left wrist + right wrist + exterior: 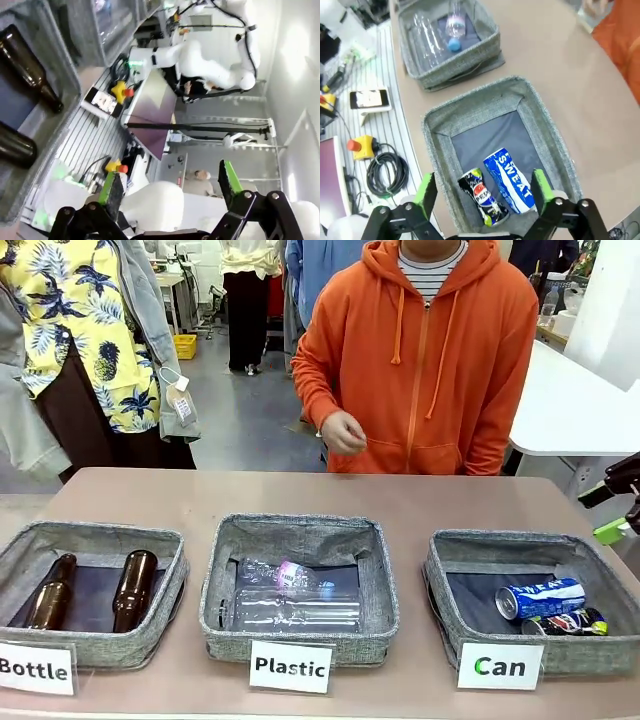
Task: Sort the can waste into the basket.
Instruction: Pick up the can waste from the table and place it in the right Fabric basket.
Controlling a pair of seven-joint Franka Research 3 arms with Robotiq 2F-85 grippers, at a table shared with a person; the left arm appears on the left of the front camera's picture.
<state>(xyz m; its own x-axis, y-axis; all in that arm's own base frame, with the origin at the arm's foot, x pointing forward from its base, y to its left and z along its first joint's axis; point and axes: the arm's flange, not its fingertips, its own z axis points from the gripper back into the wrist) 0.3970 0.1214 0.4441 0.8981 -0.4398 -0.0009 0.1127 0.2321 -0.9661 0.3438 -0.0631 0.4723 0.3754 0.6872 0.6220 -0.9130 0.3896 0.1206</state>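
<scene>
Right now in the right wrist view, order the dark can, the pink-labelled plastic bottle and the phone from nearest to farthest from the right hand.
1. Dark can, in the Can basket between the right hand's fingers.
2. Phone, off the table's edge.
3. Pink-labelled plastic bottle, in the far basket.

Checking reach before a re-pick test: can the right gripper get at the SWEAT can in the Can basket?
Probably yes. The right gripper hangs open above the SWEAT can, nothing between; the dark can lies close beside it.
</scene>
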